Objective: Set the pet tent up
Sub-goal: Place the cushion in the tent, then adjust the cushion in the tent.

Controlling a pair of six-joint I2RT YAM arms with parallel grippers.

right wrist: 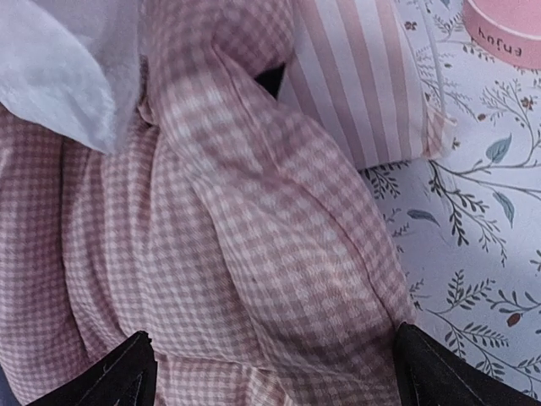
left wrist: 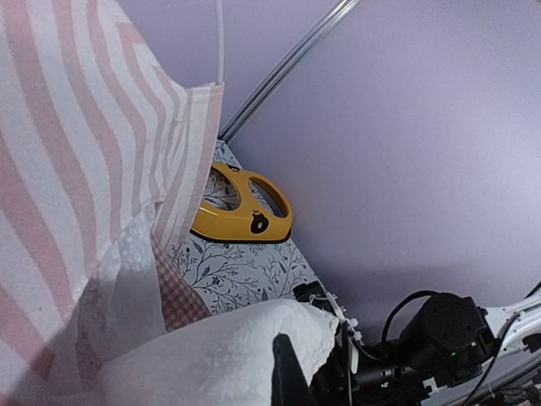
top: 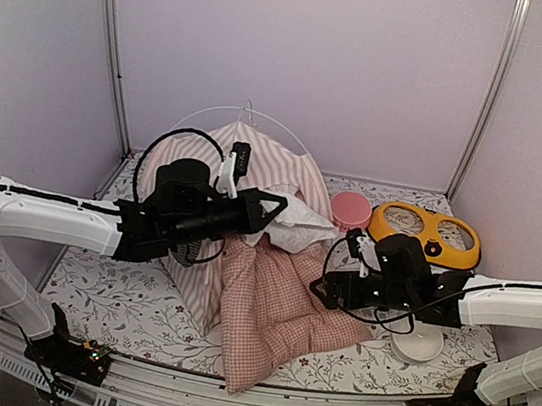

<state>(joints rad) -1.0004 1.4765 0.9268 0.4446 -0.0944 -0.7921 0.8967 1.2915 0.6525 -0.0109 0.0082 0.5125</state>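
The pet tent (top: 256,166), pink-and-white striped, stands half raised at the table's middle, a thin white pole (top: 203,113) arching over it. My left gripper (top: 275,207) is shut on the tent's white sheer curtain (top: 300,229), lifted off the table. In the left wrist view the curtain (left wrist: 211,355) wraps over the black finger (left wrist: 287,376), beside striped fabric (left wrist: 76,169). My right gripper (top: 324,289) is open, its fingertips (right wrist: 118,376) wide on either side of the pink checked cushion (right wrist: 254,254), with nothing pinched. Part of the striped tent (right wrist: 363,85) lies just beyond the cushion.
The cushion (top: 276,310) sprawls from the tent toward the near edge. A pink round container (top: 351,210) and a yellow double-bowl feeder (top: 426,233) sit at the back right. A white dish (top: 417,345) lies under the right arm. Metal frame posts (top: 112,39) flank the back.
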